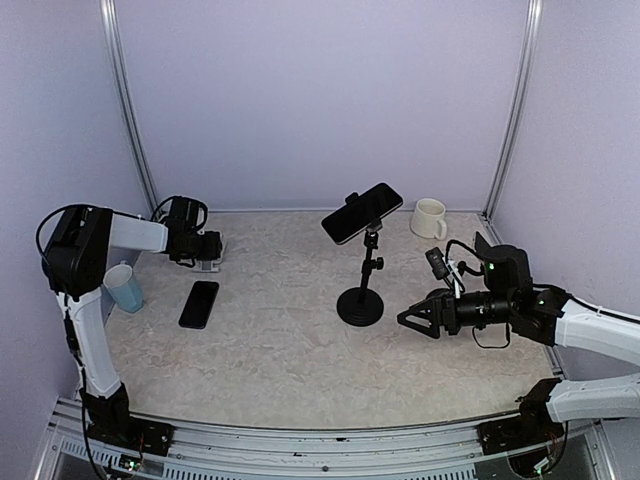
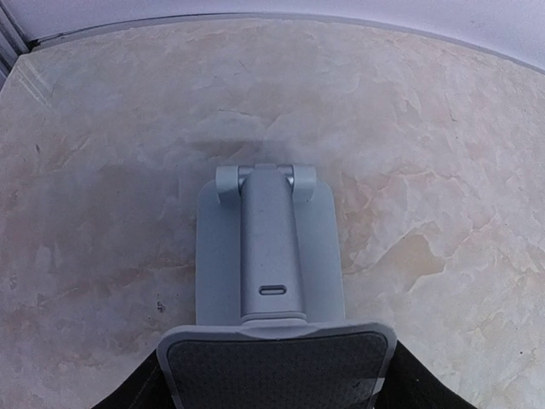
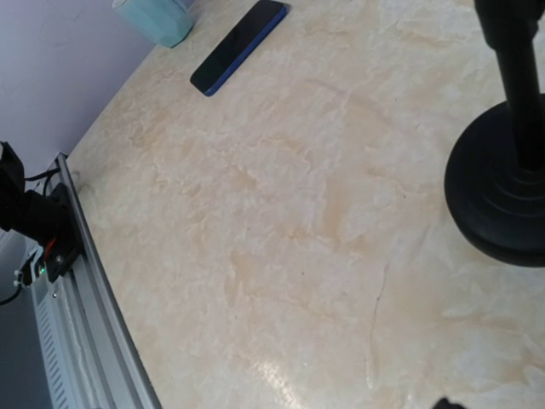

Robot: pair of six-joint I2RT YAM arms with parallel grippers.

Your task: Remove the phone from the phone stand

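Note:
A black phone (image 1: 362, 213) sits tilted in the clamp of a black stand with a round base (image 1: 360, 305), which also shows in the right wrist view (image 3: 498, 196). My right gripper (image 1: 410, 322) is open and empty, well above the table just right of that base. A small grey folding phone stand (image 1: 208, 258) stands at the back left. My left gripper (image 1: 203, 248) is shut on its padded plate (image 2: 277, 366), a dark finger (image 2: 128, 396) on each side. A second dark phone (image 1: 199, 304) lies flat on the table near it and shows in the right wrist view (image 3: 239, 45).
A light blue cup (image 1: 124, 287) stands at the left edge, also in the right wrist view (image 3: 157, 17). A white mug (image 1: 429, 218) stands at the back right. Lilac walls close the table on three sides. A metal rail (image 3: 68, 324) runs along the near edge.

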